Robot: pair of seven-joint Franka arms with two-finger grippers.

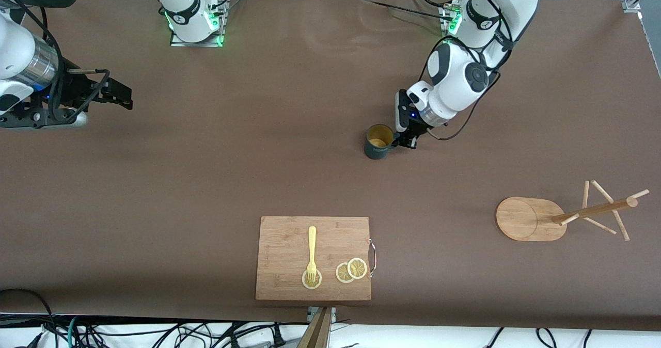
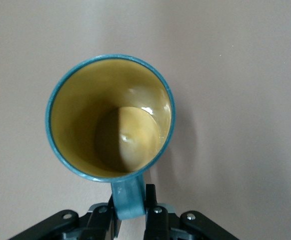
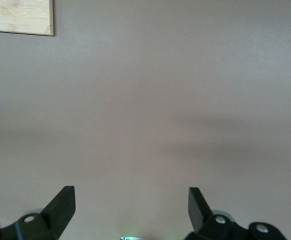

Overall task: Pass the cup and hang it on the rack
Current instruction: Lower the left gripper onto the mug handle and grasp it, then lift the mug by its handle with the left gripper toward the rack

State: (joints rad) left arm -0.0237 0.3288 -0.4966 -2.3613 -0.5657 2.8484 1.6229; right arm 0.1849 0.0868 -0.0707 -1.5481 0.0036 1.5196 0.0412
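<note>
Cup: the cup (image 1: 378, 141) is held upright just above the table (image 1: 206, 172), roughly mid-table and toward the left arm's end, farther from the front camera than the cutting board (image 1: 289, 255). It is dark teal outside and yellowish inside, with its handle (image 2: 128, 197) turned toward the left gripper.
Left gripper: the left gripper (image 1: 405, 140) is a little above the table, rising with the cup. In the left wrist view its fingers (image 2: 150, 200) are clamped on the cup's handle, one on each side of it.
Right gripper: the right gripper (image 1: 121, 96) hangs over bare table at the right arm's end, well apart from the cup. Its fingers (image 3: 60, 205) stand wide apart with nothing between them, and that arm waits.
Rack: the rack (image 1: 563, 217) is a light wooden mug tree near the left arm's end of the table, nearer to the front camera than the cup. It has an oval flat base, one post and thin pegs.
Cutting board: it lies at the table edge nearest the front camera, with a metal handle at the end toward the left arm.
On the board: a pale yellow fork (image 1: 312, 252) rests with its tines on one lemon slice (image 1: 312, 280); two more slices (image 1: 351, 270) overlap beside it.
</note>
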